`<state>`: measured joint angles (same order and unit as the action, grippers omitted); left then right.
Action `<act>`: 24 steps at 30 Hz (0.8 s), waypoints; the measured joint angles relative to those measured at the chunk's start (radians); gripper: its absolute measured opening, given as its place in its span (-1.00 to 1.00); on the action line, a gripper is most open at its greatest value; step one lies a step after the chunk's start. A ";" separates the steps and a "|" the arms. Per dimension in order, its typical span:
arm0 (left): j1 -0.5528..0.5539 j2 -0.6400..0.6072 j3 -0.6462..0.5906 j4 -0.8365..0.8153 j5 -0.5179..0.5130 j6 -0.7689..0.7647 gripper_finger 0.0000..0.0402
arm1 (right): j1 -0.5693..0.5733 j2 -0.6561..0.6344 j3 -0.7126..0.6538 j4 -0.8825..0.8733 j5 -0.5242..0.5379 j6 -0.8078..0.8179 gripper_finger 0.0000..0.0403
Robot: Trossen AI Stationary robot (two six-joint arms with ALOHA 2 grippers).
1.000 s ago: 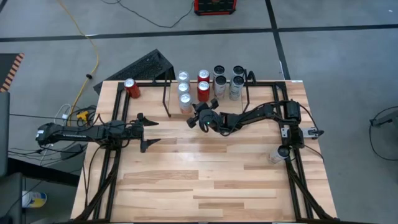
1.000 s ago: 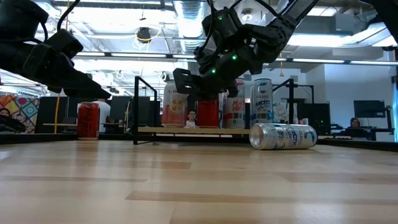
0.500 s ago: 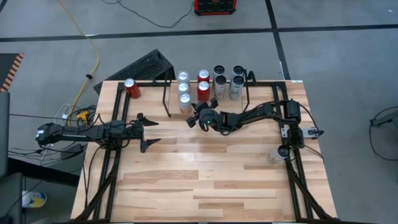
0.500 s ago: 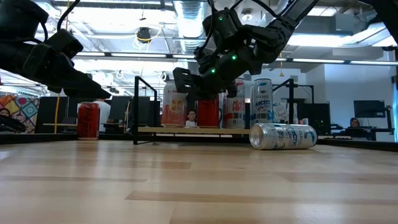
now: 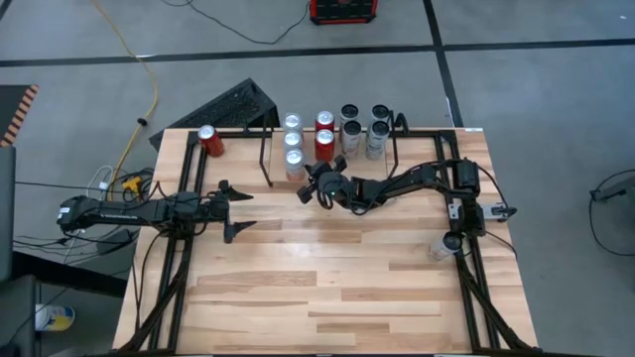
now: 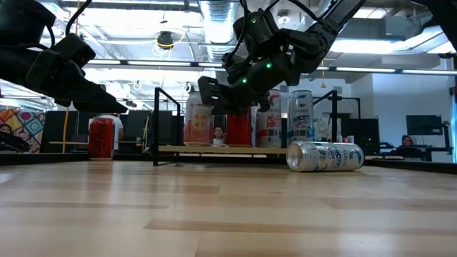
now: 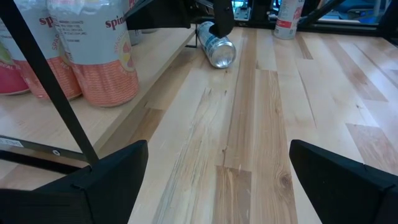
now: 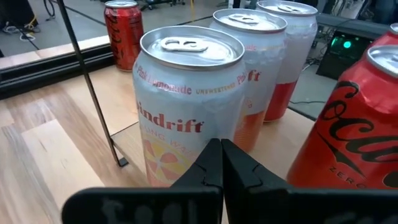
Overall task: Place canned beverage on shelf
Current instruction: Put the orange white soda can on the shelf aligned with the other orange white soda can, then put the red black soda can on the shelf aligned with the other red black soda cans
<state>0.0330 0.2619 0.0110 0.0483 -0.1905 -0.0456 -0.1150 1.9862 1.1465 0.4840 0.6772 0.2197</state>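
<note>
High view: shelf (image 5: 332,159) sits at the far edge of the table (image 5: 327,288), already loaded with upright cans — three pale Spindrift cans (image 5: 295,160) in a file, red cola cans (image 5: 324,145) next to them, more silver cans (image 5: 363,137) toward the right end. They stand in rows front to back, I judge to leave room for more.

My right end effector (image 5: 319,186) hangs just in front of the shelf, near the front Spindrift can and front red can. Right wrist view shows its fingers (image 8: 221,168) pressed together, pinching nothing, with the front Spindrift can (image 8: 186,99) standing free on the board right ahead. I read that as a placement done and the tool parked close by, not gripping.

Beverages not on the shelf: one silver can on its side (image 6: 325,156) on the table, just in front of the shelf under my right arm, also seen in the left wrist view (image 7: 216,46). One red can (image 5: 208,140) upright at the far left corner, outside the shelf. Either looks like the next pick; the lying one needs a side grasp and standing up.

My left end effector (image 5: 230,210) waits over the table's left part, fingers spread wide, clear of everything, out of the right arm's way.
</note>
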 joint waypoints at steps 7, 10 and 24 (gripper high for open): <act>0.000 0.000 0.000 0.000 0.000 0.000 0.88 | 0.000 0.000 0.000 0.006 -0.010 -0.035 -0.91; 0.000 0.000 0.000 0.000 0.000 0.000 0.88 | 0.004 -0.007 0.000 -0.031 0.013 -0.055 -0.91; 0.000 0.000 0.000 0.000 0.000 0.000 0.88 | 0.158 -0.393 0.001 -0.842 -0.096 0.006 -0.90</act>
<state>0.0331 0.2618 0.0112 0.0483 -0.1905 -0.0456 0.0433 1.5927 1.1473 -0.3583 0.5815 0.2258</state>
